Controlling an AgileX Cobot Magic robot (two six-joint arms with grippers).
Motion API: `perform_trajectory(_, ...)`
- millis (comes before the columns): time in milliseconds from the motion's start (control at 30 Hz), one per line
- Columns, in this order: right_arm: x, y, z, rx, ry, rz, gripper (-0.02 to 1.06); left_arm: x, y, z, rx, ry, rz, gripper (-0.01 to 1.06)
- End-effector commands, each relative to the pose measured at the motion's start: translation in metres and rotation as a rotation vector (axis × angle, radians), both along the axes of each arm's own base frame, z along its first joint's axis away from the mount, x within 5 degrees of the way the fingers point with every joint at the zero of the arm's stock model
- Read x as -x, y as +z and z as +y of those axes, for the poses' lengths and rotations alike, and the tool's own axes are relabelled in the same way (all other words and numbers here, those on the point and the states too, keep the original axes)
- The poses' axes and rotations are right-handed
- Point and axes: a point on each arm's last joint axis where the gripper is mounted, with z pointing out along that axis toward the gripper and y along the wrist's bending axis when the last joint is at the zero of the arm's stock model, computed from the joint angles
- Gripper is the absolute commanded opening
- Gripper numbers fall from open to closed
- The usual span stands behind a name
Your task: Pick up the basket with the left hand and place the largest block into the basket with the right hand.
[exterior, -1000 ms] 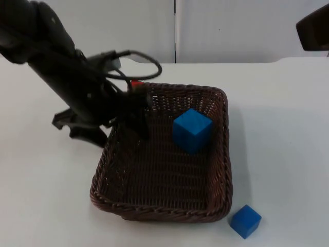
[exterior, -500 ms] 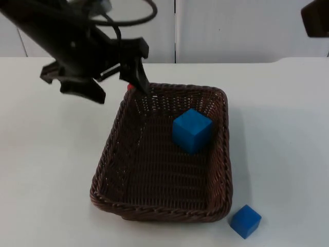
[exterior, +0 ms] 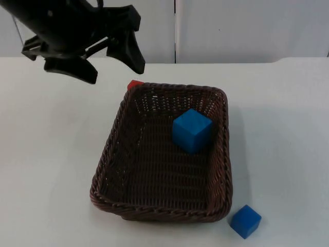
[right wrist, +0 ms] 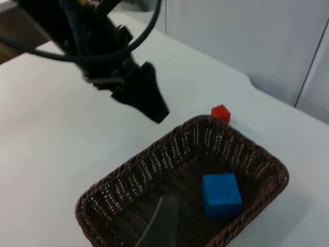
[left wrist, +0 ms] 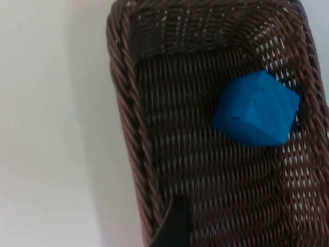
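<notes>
Fingers of the left gripper (exterior: 110, 62) spread empty above the basket (exterior: 159, 203), whose stiff, light woven rim offers the best hold.

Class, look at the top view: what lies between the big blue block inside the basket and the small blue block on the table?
Only the basket's woven wall separates the big blue block from the small blue block; beyond it, bare table.

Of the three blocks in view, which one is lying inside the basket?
The large blue block lies inside the basket; the small blue block and red block sit outside it.
</notes>
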Motion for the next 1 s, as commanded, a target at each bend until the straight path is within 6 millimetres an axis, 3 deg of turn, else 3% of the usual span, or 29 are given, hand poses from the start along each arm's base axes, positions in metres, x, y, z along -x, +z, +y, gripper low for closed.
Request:
perform_trajectory(0,0.007,0.005,-0.008,-0.001,0.003,-0.033,0.78,0.021,0.005,0.006,-0.006,0.011,-0.036,0.77)
perform_trajectory(200,0.020,0.009,-0.021,0.008,-0.006,-0.023,0.78,0.050,0.013,0.017,-0.011,0.007,-0.092,0.77)
perform_trajectory(367,0.033,0.004,-0.035,0.008,-0.012,-0.021,0.78,0.086,0.039,0.030,0.002,-0.006,-0.225,0.77)
perform_trajectory(400,0.033,0.004,-0.035,0.008,-0.012,-0.021,0.78,0.086,0.039,0.030,0.002,-0.006,-0.225,0.77)
perform_trajectory(733,0.058,-0.036,-0.059,-0.005,-0.017,-0.011,0.78,0.156,0.083,0.055,0.008,-0.033,-0.490,0.77)
perform_trajectory(967,0.072,-0.047,-0.072,-0.043,-0.021,-0.021,0.78,0.192,0.110,0.067,0.031,-0.032,-0.657,0.77)
